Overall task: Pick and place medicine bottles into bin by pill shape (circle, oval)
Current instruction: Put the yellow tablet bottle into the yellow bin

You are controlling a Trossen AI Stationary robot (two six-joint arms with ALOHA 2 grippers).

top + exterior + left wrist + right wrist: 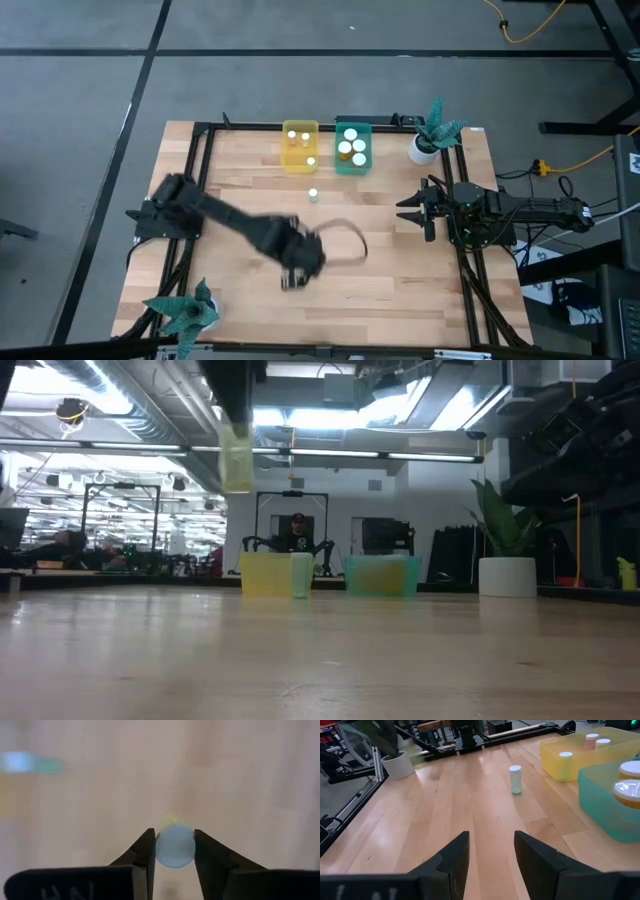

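My left gripper (292, 276) hangs over the table's middle near part, shut on a small medicine bottle (175, 846) with a round white cap and a pale yellowish body (237, 460). One more bottle (313, 194) stands upright on the wood in front of the bins. The yellow bin (300, 147) and the teal bin (352, 147) sit side by side at the far edge, the first with three white-capped bottles inside, the second with four. My right gripper (491, 851) waits at the table's right edge, open, with nothing between its fingers. My left gripper pinches the bottle's top end, at the sides of its white cap (159, 846), between its two fingers (145, 851). The fingers come from above, pointing steeply down. The bottle hangs upright below them, lifted well clear of the table (237, 485).
A white plant pot (425, 150) stands at the far right corner, and a second plant (185, 312) at the near left corner. A black frame (205, 150) runs along the table's edges. Wood with one bottle standing on it lies between my left gripper and the bins.
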